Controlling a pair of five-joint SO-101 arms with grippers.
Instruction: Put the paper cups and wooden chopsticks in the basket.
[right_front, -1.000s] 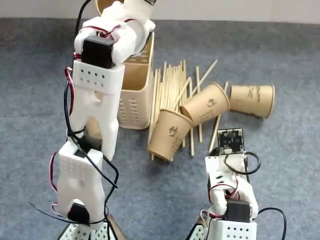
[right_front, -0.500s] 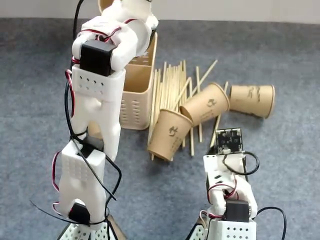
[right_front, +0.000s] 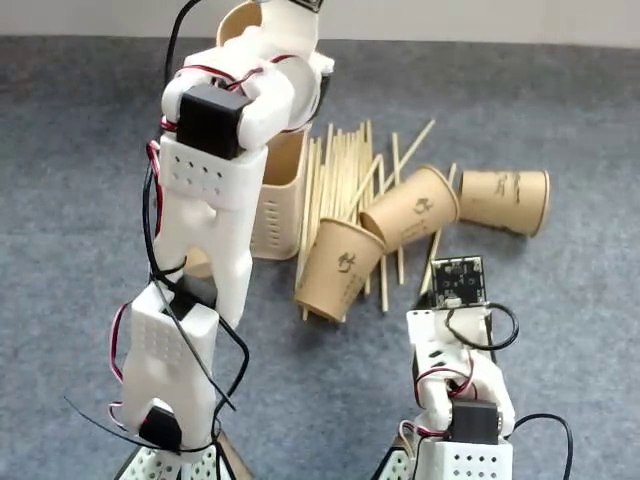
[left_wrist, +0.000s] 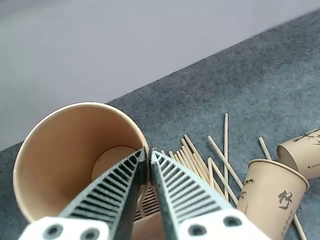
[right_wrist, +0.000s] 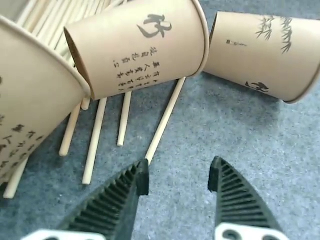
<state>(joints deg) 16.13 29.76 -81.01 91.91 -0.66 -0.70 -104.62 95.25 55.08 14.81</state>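
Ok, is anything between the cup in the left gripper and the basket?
Nothing visible. The left gripper is shut on the rim of the paper cup, and the basket shows just beneath it, though the arm hides much of it.

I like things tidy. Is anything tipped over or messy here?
Three paper cups lie tipped over among wooden chopsticks scattered across the carpet beside the basket. The left gripper holds a fourth cup by its rim.

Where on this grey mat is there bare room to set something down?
Bare mat lies left of the left arm and basket, right of the rightmost cup, and between the two arms' bases. It is crowded from the basket to that cup: chopsticks and tipped cups together.
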